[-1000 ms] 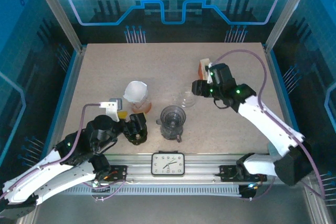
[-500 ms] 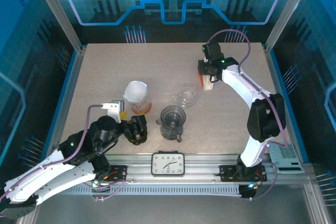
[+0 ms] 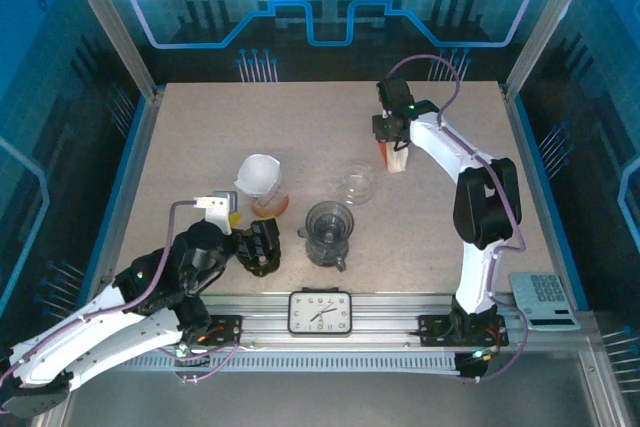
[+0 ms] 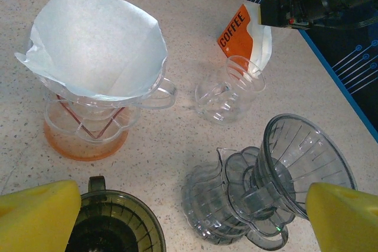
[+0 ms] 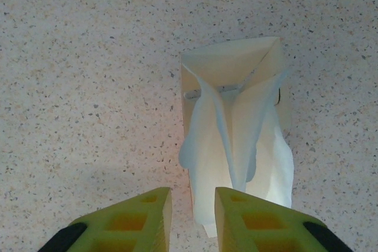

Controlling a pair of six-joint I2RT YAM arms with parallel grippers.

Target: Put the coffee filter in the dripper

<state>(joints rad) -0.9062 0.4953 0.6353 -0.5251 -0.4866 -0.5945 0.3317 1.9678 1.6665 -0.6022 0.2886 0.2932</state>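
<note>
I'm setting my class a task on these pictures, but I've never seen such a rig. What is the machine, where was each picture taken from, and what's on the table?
Two robot arms are bolted at the near edge of a table. Each ends in a two-finger gripper. One picture looks down from above. The other two come from cameras on the wrists, so yellow fingers show at the bottom.

The left gripper is open and holds nothing. Ahead of it stand a dripper with a paper filter already in it, and more glassware. The right gripper, fingers slightly apart, hangs over a filter pack. A clock lies in front.
</note>
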